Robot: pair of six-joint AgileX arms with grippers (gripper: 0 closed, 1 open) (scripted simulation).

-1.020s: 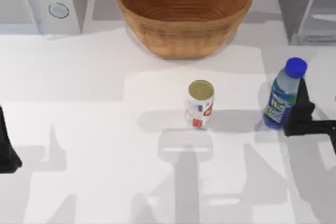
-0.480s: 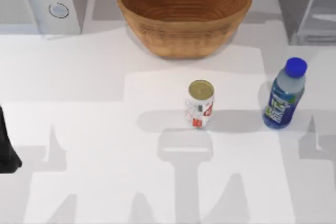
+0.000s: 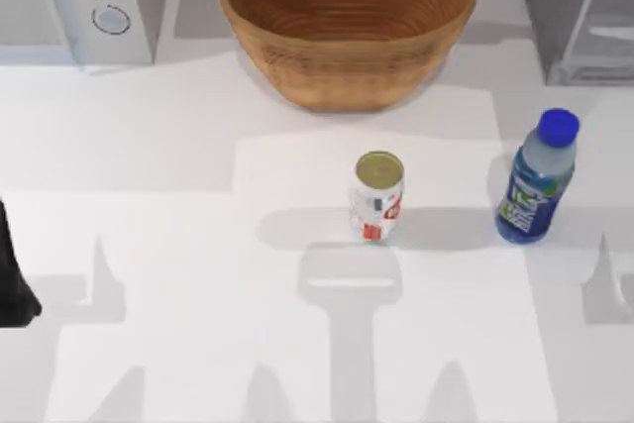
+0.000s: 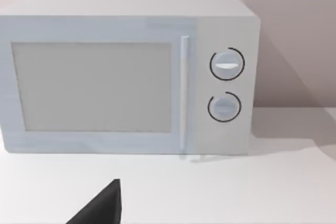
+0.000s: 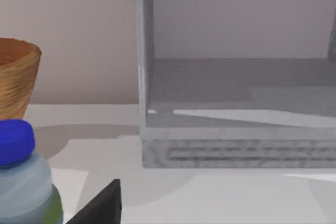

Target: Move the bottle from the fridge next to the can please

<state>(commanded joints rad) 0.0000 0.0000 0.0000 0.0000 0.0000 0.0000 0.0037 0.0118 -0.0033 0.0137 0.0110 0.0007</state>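
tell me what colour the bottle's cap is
Blue: the bottle has a round blue cap, clearest in the top view.

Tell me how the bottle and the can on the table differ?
The bottle is taller than the can. The bottle is clear plastic with a blue cap and blue label; the can is white with red marks and a dull gold top. The bottle stands nearer the fridge at the table's right, the can nearer the middle, in front of the woven bowl. Both stand upright, apart.
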